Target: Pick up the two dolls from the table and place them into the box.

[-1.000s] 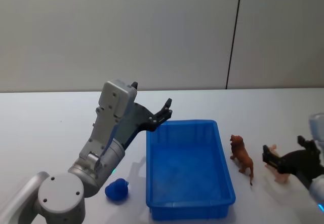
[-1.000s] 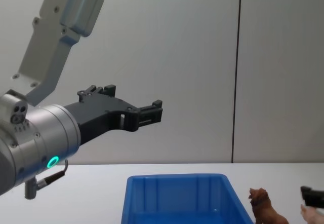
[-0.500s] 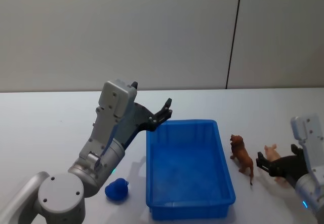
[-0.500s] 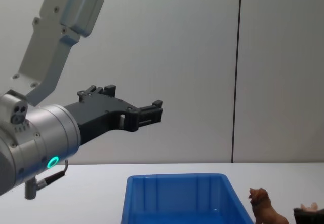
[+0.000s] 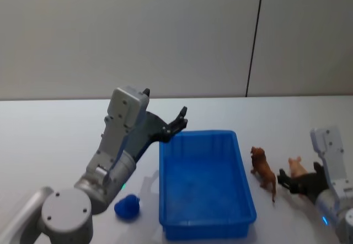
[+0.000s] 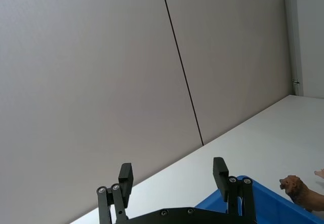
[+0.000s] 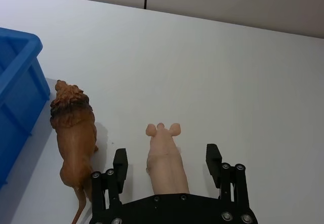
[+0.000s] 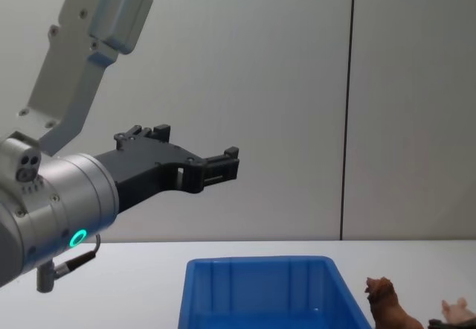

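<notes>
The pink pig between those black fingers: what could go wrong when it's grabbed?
The open right gripper straddles the pig, but the lion stands close beside one finger, so closing or lifting might knock it over. The pig could also slip out. The left gripper hovers open near the box.

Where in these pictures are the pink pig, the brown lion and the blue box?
pink pig (image 7: 164,160): right wrist view, on its feet.
brown lion (image 7: 76,133): right wrist view, on its feet.
blue box (image 5: 207,230): head view, on its base.
</notes>
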Controlling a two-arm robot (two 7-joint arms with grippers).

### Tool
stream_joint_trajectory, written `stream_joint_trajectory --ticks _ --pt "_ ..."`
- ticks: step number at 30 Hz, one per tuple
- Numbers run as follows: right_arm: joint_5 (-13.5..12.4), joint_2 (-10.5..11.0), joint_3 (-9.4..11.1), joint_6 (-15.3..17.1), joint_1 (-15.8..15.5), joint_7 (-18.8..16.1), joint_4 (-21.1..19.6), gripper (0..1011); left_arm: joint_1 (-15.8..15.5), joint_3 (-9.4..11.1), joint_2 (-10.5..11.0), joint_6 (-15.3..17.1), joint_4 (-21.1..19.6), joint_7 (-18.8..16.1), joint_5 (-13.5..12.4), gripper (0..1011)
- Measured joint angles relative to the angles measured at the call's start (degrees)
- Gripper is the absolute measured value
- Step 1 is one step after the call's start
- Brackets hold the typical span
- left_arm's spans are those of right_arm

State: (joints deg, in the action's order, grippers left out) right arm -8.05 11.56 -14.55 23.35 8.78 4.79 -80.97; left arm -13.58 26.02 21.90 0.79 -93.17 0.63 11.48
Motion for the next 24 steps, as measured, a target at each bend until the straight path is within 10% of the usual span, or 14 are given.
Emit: stream_joint_trajectory --ticks 24 --pt "0.1 -1.0 0.0 0.8 1.4 0.0 2.7 376 0.0 0.0 0.0 0.0 0.0 0.0 0.0 1001"
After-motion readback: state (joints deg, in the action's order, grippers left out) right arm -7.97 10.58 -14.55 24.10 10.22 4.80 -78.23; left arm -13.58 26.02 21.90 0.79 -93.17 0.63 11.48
